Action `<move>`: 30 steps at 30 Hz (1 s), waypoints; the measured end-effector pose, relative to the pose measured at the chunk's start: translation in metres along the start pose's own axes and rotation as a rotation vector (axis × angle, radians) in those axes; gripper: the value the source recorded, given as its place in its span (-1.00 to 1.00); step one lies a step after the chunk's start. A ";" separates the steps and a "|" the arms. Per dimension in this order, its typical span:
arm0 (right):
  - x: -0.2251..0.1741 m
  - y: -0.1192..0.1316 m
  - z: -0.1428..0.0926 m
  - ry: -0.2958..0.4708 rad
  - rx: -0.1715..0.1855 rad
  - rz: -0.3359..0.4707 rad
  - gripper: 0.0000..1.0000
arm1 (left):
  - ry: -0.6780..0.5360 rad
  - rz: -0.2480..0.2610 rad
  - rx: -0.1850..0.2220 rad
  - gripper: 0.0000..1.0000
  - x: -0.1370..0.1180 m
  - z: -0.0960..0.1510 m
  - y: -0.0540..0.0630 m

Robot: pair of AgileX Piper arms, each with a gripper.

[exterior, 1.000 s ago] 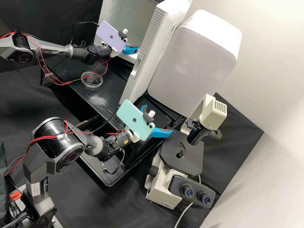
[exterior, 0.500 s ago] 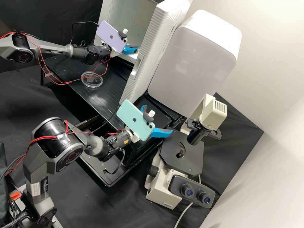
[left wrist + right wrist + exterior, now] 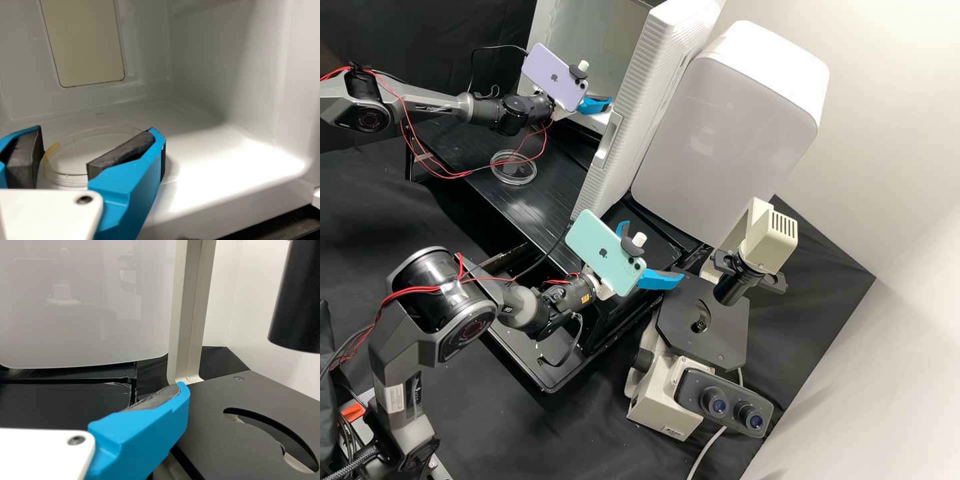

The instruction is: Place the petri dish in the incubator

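hidden / hard to see: the left gripper [image 3: 95, 135] is inside the incubator [image 3: 567, 27], fingers part-closed, one at each side of the petri dish. the petri dish [image 3: 70, 150] lies flat on the white chamber floor btwn and just beyond them. one finger covers its rim on one side, and i cant tell if the pads [image 3: 120, 152] touch it. in the high view a lilac phone [image 3: 553, 70] on that wrist blocks most of the gripper and the chamber floor. the right gripper [image 3: 657, 275] hangs btwn the open door [image 3: 640, 100] and the microscope [image 3: 693, 320]. its own view cuts one finger off at the edge. the finger that shows sits far to the side w/ nothing on its pad, so it reads as open and empty.

vs 1 s and 0.5 s ago: no diff in the high view. arms, phones and the tray dish are all in the same spots.

count: 2 arms, 2 grippers, 2 phones (lilac, and a mint phone [image 3: 603, 250]), 1 incubator, 1 microscope. 2 clear dishes: 1 in the incubator, and a second clear dish [image 3: 513, 167] on the black tray [image 3: 540, 200], left of the door. dish or lid, cant tell.
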 end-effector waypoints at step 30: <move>0.000 0.000 0.000 0.000 0.000 0.000 1.00 | -0.006 -0.001 -0.001 1.00 -0.001 -0.003 0.003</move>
